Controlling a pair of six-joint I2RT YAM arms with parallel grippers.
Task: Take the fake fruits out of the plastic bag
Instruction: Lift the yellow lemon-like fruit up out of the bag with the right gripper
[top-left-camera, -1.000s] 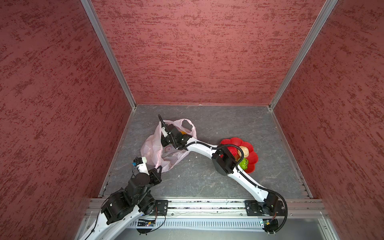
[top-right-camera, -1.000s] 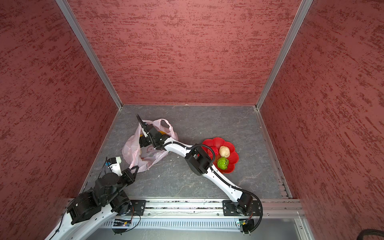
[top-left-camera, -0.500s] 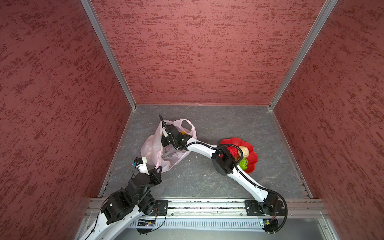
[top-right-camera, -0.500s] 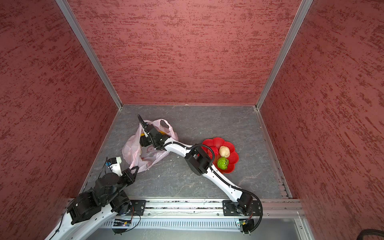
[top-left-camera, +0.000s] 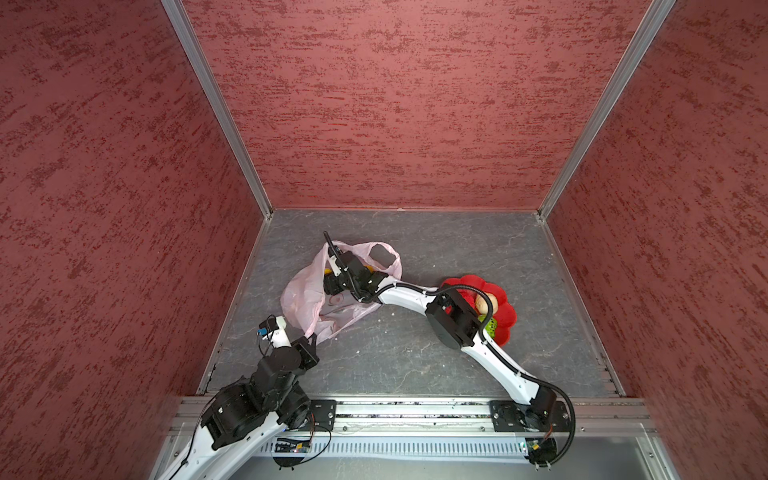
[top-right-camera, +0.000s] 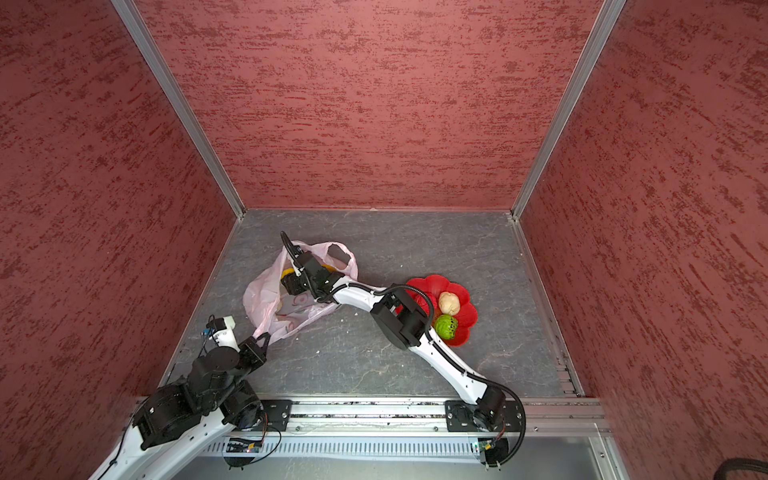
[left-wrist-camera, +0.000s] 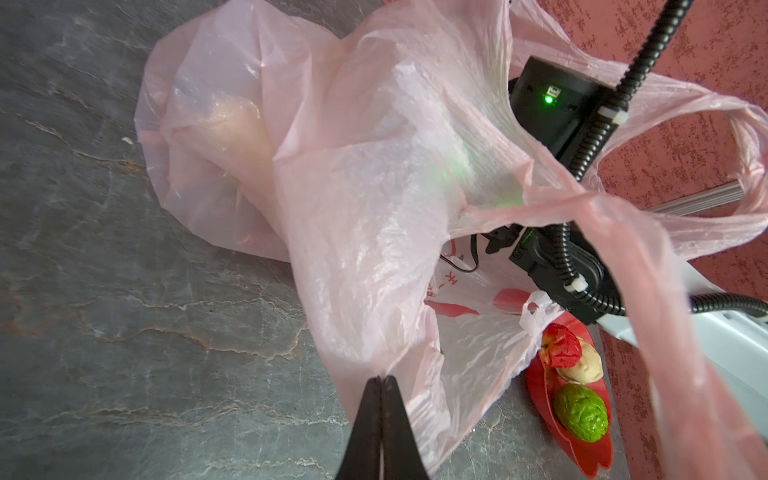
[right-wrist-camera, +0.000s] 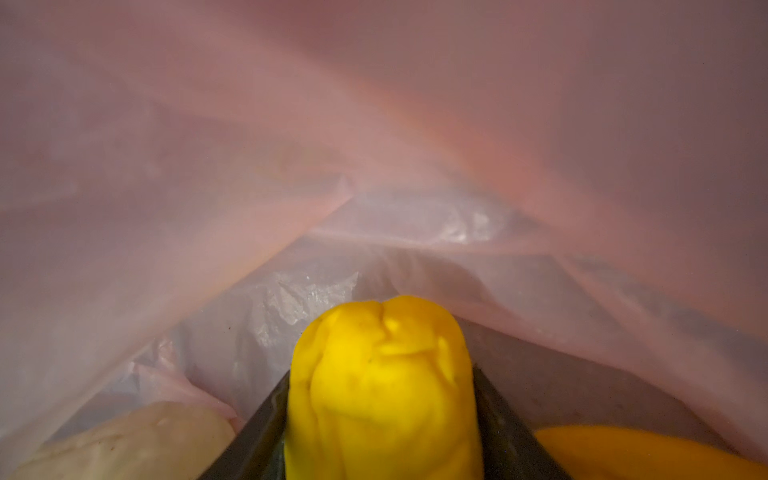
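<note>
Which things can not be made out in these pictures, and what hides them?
- Right gripper: both top views, hidden inside the plastic bag under its own wrist; the right wrist view shows it on a yellow fruit.
- Beige fruit: right wrist view, blurred and cut off by the edge.
- Yellow-orange shape: same view, cut off by the edge; kind unclear.
- Red fruit: both top views, hidden by the right arm or lost against the red plate.

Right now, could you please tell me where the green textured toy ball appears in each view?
In a top view: green textured toy ball, half hidden behind the right arm.
In a top view: fully visible.
Left wrist: beyond the pale-pink plastic bag.
Right wrist: not in it.
Shared landmark: the red flower-shaped plate under it.
</note>
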